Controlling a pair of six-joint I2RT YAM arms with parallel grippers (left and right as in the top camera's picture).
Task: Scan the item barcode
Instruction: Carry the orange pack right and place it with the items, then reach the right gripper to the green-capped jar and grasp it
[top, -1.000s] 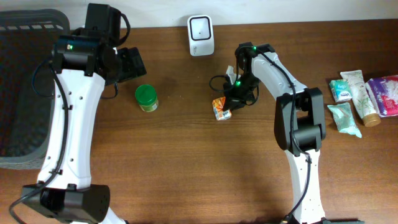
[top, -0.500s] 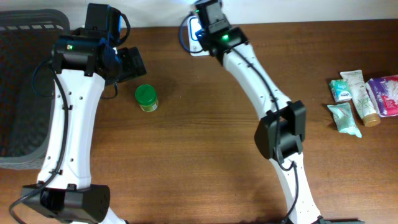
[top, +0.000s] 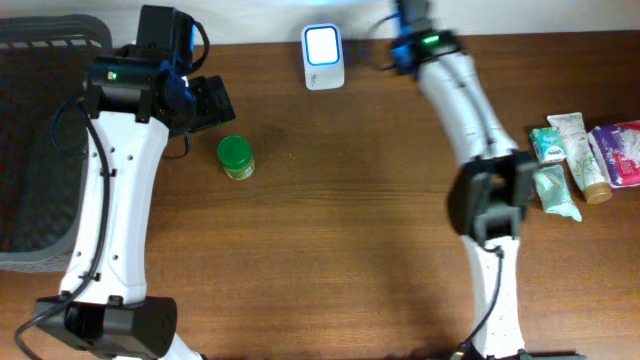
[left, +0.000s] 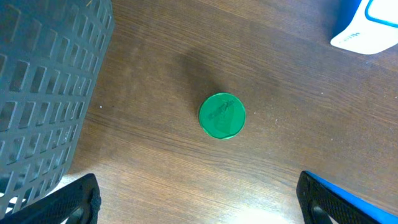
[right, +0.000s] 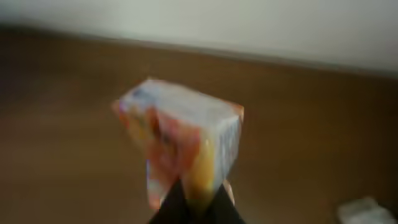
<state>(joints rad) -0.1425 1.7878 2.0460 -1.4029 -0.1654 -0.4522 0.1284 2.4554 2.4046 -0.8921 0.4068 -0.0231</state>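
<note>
Orange, white and blue print covers the small soft packet that the right gripper pinches by its lower edge, its two dark jaws clamped on it from either side. The packet rises up and away from the jaws, tilted, with its pale top face toward the wrist camera. This view is blurred, so no barcode can be made out. Beyond the jaws lie the brown wooden table and a pale wall.

From overhead, the right arm reaches to the table's far edge. Its gripper end is just to the right of the white box-shaped scanner, whose front window glows pale blue. The packet itself cannot be picked out there.

The left gripper hangs over the table with its jaws wide apart and nothing between them. Ahead of those jaws, a little toward the blue-tipped one, stands a small green-lidded jar, clear of both. Outside the black jaw rises the dark grey plastic mesh basket, and far ahead past the blue-tipped jaw a corner of the scanner shows. Well away from both grippers, at the table's right end, lies a cluster of teal packets, a white tube and a purple pack.
</note>
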